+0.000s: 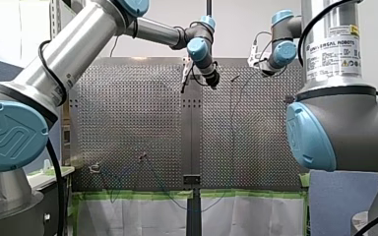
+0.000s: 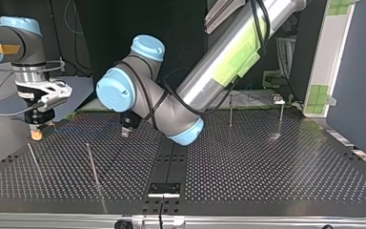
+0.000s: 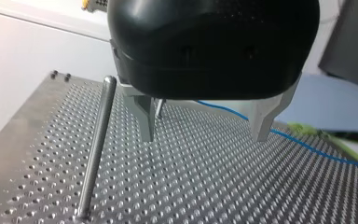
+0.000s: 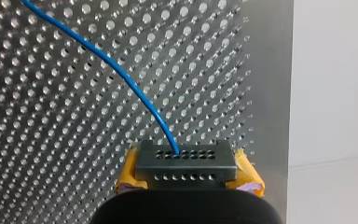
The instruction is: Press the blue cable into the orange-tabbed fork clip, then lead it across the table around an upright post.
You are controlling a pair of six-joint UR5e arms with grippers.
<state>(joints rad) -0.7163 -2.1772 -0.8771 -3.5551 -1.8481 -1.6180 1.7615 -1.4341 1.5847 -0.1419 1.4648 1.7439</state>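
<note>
Grasping the blue cable [image 4: 121,74] in my right claw [image 4: 186,184]: yellow pads [image 4: 249,179] clenched, the strand vanishing into the tip between them. Poised near the edge of the counter [image 2: 267,162], at the top view's left. From there, trailing away across the perforated surface toward the far side of the right wrist view.

Holding nothing in my left claw [image 3: 204,128]: metal fingers [image 3: 144,116] released and spread wide, low over the counter, just beside an upright post [image 3: 95,149], with the cable passing beyond them, untouched. Cannot pick out the orange-tabbed fork clip with any certainty in these views.

Judging the cable thin, light and limp: no stiffness to push with, likely to sag, swing and slip through smooth pads under tension. Best pinched squarely across the strand, close to the spot needing control, short of crushing it. For seating in the clip, take hold on either side and press down between. For the post, keep gentle tension to stop the loop riding up.
</note>
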